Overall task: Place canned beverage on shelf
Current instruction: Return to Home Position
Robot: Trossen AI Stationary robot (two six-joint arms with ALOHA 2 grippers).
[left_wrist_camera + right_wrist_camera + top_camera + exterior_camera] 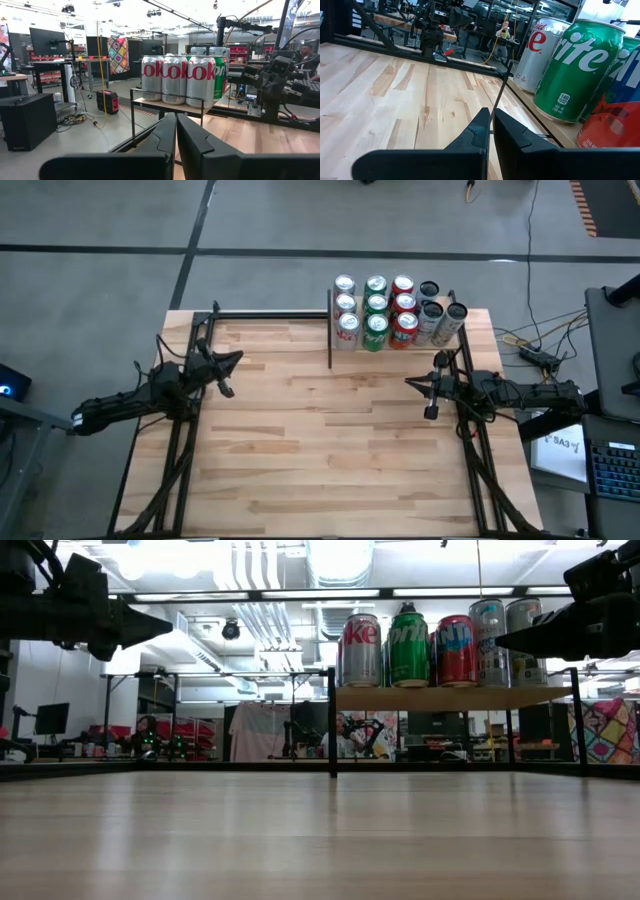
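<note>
Several canned beverages stand upright in rows on the shelf (450,697), a light wood board on thin black posts at the table's far right. There are silver cans (346,308), green cans (376,308), red cans (404,308) and more silver ones (440,315). My left gripper (238,358) hovers shut at the table's left side, pointing right, and holds nothing. My right gripper (408,383) hovers shut at the right side, just nearer than the shelf, and points left. The right wrist view has the green can (575,70) close beside my right gripper (490,114).
Black frame rails (185,440) run along the table's left and right sides, and a black bar (270,315) runs along the far edge left of the shelf. Bare butcher-block tabletop (320,450) lies between the arms. A keyboard (612,470) sits off the table's right.
</note>
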